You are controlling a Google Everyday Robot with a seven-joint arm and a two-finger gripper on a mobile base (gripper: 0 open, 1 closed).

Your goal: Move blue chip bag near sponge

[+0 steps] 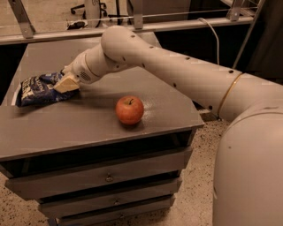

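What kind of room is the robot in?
Probably an office or lab workspace: a grey drawer cabinet, a rolling chair's base behind it, and speckled hard flooring. The gripper is at the blue chip bag on the cabinet's top.
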